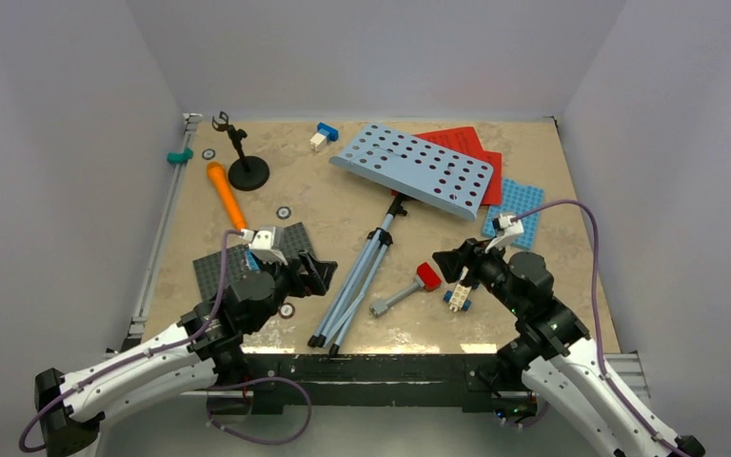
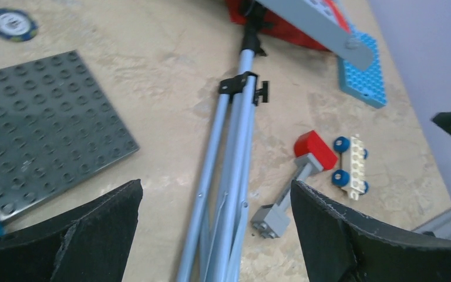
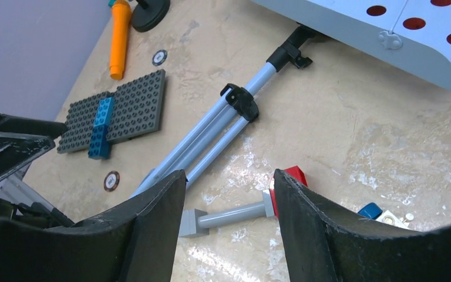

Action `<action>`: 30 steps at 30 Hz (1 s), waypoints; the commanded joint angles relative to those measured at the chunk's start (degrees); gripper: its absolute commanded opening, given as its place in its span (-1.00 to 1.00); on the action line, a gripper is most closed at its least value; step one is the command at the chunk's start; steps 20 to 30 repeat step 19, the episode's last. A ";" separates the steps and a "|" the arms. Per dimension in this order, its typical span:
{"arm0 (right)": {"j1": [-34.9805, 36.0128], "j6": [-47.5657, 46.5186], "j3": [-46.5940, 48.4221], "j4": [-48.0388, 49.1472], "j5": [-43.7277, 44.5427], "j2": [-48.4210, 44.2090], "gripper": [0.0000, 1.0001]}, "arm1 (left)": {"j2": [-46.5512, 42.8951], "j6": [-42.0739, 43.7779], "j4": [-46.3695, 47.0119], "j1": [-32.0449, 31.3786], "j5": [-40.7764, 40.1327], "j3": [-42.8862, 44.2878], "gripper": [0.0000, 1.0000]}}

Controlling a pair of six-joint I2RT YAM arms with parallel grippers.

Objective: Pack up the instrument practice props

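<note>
A: What is taking up most of the desk (image 1: 324, 190)?

B: The music stand (image 1: 414, 167) is lying down across it. Its pale-blue perforated panel is sitting toward the far right corner. Its pale-blue tripod legs, folded together, are running down to the middle of the near edge.

A: And the red sheet-music pages (image 1: 457, 141)?

B: They are lying under the panel, poking out past its far side and right end.

A: Which plates are showing?

B: A grey building plate (image 1: 219, 271) is lying by the near left corner, partly under the left arm. A blue building plate (image 1: 523, 205) is lying near the right edge, just beside the pages.

A: Where is the orange toy microphone (image 1: 226, 195) lying?

B: It is lying loose toward the left edge. The black mic stand (image 1: 246, 169) is standing upright on its round base just beside it, closer to the far left corner.

A: What are the arms doing?

B: The left fingers (image 1: 312, 270) are hovering wide apart, gripping nothing, between the grey plate and the tripod legs. The right fingers (image 1: 452, 259) are also standing apart with nothing between them, hanging just right of the middle of the desk.

A: Anything under them?

B: A toy hammer (image 1: 407, 290) is lying between the tripod legs and the right fingers. A wheeled brick (image 1: 458, 297) is sitting just right of its red head.
</note>
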 commanded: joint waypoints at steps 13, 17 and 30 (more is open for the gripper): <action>0.26 1.12 3.49 1.98 -1.07 3.48 0.20 | 2.93 -18.79 -32.29 -0.08 -13.42 13.93 1.00; 0.27 1.61 2.54 3.88 -1.15 2.96 0.19 | 0.90 -20.23 -32.98 -0.08 -14.47 12.05 1.00; 0.27 1.42 2.93 3.79 -1.07 2.98 0.19 | 0.78 -20.40 -33.87 -0.11 -14.64 12.43 1.00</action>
